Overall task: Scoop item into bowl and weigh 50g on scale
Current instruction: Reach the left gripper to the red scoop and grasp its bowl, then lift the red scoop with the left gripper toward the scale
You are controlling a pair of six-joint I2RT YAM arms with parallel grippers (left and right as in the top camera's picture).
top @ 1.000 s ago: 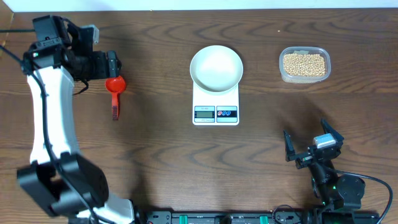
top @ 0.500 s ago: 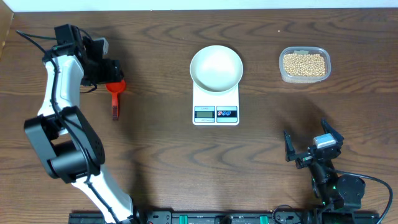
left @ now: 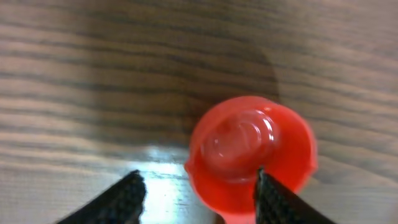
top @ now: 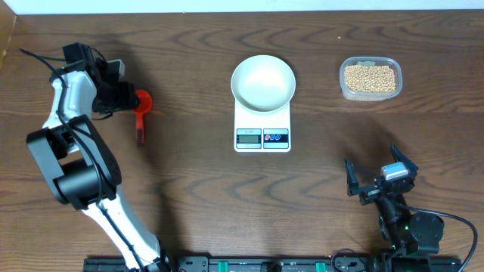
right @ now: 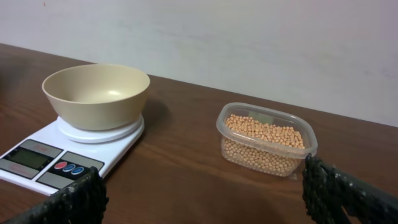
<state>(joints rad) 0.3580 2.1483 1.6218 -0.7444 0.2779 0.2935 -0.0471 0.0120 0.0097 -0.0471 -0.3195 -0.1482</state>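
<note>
The red scoop (top: 141, 106) lies on the table at the left, cup at the far end and handle pointing toward the near edge. My left gripper (top: 125, 97) is open just left of the cup. In the left wrist view the cup (left: 249, 149) sits by the right finger (left: 273, 199), and the jaws hold nothing. The white bowl (top: 262, 81) stands empty on the scale (top: 262, 136). The beans (top: 370, 78) fill a clear tub at the far right. My right gripper (top: 378, 181) is open and empty near the front right; its view shows the bowl (right: 96, 93), the scale (right: 56, 155) and the beans (right: 264, 134).
The clear plastic tub (top: 344, 89) stands right of the scale, also in the right wrist view (right: 266, 158). A pale wall runs behind the table's far edge. The left arm's white link (top: 64, 98) stretches along the left side of the table.
The left arm has folded down on the left. Its gripper has come down beside the scoop's cup. The scoop and right arm have not moved.
</note>
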